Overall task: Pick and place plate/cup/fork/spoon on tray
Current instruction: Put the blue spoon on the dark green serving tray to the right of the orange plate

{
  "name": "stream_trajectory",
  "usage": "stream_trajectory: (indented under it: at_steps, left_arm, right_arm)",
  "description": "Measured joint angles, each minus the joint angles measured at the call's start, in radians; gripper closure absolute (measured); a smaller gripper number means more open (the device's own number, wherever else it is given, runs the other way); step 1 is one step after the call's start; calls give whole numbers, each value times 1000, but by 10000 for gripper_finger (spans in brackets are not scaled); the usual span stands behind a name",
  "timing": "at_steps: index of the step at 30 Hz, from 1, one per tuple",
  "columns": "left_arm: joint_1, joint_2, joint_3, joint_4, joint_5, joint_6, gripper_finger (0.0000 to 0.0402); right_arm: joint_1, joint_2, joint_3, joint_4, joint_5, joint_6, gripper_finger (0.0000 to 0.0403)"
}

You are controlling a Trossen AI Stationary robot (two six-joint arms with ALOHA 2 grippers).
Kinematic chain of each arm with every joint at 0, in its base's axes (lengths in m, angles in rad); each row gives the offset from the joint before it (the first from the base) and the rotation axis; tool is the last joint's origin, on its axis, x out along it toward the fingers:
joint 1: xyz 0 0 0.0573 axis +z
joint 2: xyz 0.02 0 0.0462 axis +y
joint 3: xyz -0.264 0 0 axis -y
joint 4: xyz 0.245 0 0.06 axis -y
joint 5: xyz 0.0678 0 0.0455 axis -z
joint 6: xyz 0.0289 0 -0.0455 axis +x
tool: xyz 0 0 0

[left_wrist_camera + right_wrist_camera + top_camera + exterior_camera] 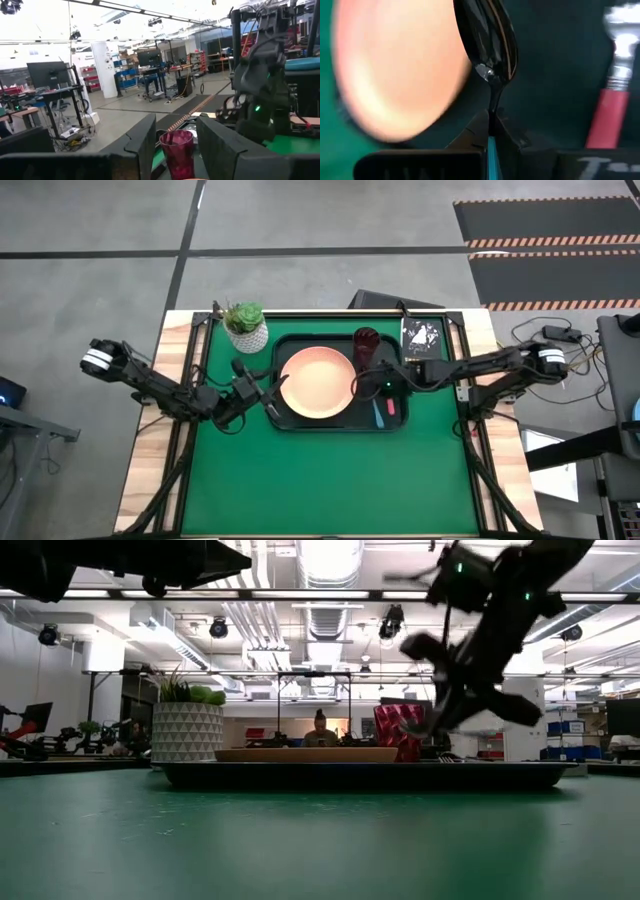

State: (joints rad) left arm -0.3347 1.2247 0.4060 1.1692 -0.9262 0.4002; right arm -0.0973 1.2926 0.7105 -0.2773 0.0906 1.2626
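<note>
The dark tray (300, 420) lies mid-table and bears the salmon plate (316, 382), the maroon cup (366, 345) at its far side and the pink-handled fork (607, 107) near its right end. Over the tray, just right of the plate, my right gripper (491, 132) is shut on the spoon (487, 40). The spoon's dark bowl sticks out ahead of the fingers, next to the plate's rim. At the tray's left edge my left gripper (172, 145) hovers open with nothing between its fingers. Beyond it the cup (177, 150) shows. My right gripper pinches the spoon's light blue handle (491, 150) between its two fingers, close to where the dark neck begins. The spoon runs along the fingers and points on past their tips, slanting down toward the tray. Whether the bowl touches the tray I cannot tell.
A white pot with a green plant (246, 328) stands at the tray's far left corner, and a small black booklet (422, 335) lies at its far right. In the low view a person (320, 730) sits in the room behind the table. Green mat lies bare nearer the front edge.
</note>
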Motion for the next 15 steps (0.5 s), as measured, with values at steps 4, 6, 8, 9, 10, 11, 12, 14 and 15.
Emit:
stream_trajectory:
  at_steps: [4, 6, 8, 9, 10, 11, 12, 14, 15]
  left_arm:
    - [0, -6, 0, 1, 0, 0, 280]
    - [0, -16, 0, -1, 0, 0, 280]
    - [0, -24, 1, 1, 0, 3, 280]
    - [0, -29, 0, -1, 1, 10, 280]
    - [0, -33, 0, 0, 1, 20, 280]
    - [0, -36, 1, 2, 1, 30, 280]
    - [0, -39, 2, 2, 1, 44, 280]
    - [0, -47, 1, -1, 1, 60, 280]
    - [0, -50, 1, 2, 1, 60, 280]
  right_arm:
    - [-30, 32, -30, 15, 18, 83, 394]
    - [-41, 52, -30, 35, 17, 112, 394]
    - [-45, 71, -31, 42, 23, 131, 394]
    - [-47, 77, -31, 53, 32, 138, 394]
    - [-47, 83, -31, 62, 42, 148, 394]
    - [-48, 88, -31, 63, 51, 155, 394]
    - [-48, 96, -31, 61, 60, 160, 394]
    - [-47, 119, -31, 60, 66, 161, 394]
    - [-47, 128, -31, 58, 66, 159, 394]
